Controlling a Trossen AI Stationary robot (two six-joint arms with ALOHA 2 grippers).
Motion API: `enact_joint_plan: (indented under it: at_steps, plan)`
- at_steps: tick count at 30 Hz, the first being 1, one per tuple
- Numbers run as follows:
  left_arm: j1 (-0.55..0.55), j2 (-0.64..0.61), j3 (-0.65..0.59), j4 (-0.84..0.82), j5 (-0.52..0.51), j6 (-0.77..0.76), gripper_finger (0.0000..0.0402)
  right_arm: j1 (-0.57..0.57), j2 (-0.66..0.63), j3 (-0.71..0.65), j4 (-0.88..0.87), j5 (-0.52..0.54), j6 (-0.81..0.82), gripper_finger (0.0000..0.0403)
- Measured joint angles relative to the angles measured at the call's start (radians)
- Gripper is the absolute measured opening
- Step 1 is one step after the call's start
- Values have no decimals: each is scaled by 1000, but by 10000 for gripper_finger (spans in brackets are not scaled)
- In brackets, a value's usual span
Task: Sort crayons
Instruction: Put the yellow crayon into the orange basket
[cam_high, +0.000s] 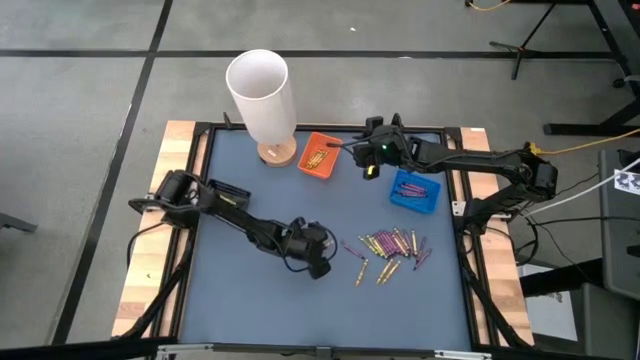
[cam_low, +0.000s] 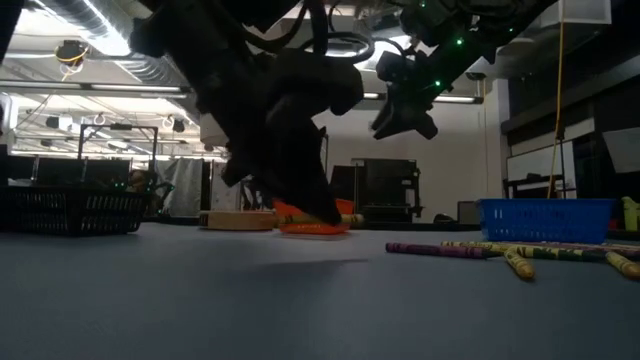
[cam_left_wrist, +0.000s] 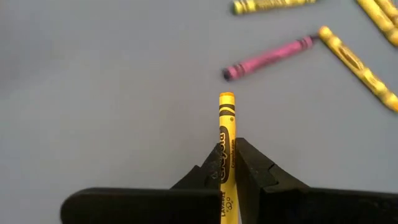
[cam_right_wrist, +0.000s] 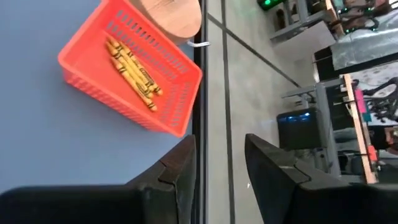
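The left gripper (cam_left_wrist: 227, 163) is clenched on a yellow crayon (cam_left_wrist: 226, 134), which sticks out forward between the fingertips, its tip raised over the grey mat (cam_high: 250, 290). Just ahead of that tip lies a purple crayon (cam_left_wrist: 268, 58), with more yellow ones beside it in the loose pile (cam_high: 393, 250).

The right gripper (cam_right_wrist: 219, 163) hangs with its jaws released and nothing between them. Ahead of the jaws sits the orange tray (cam_right_wrist: 84, 71) holding yellow crayons (cam_right_wrist: 132, 71). The blue tray (cam_high: 414, 192) with purple crayons sits near that arm.
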Motion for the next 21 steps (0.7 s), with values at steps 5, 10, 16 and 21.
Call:
enact_joint_plan:
  at_steps: [5,10,16,21]
  plan:
    - [65,-47,1,16,-36,77,5,-1,0,0,-56,22,-1,136]
    - [163,-88,1,18,-117,173,5,-1,0,0,-93,81,-2,136]
    - [313,-100,2,23,-126,287,5,-1,0,0,-176,120,9,136]
    - [436,-100,3,25,-124,315,5,-1,0,0,-232,85,89,136]
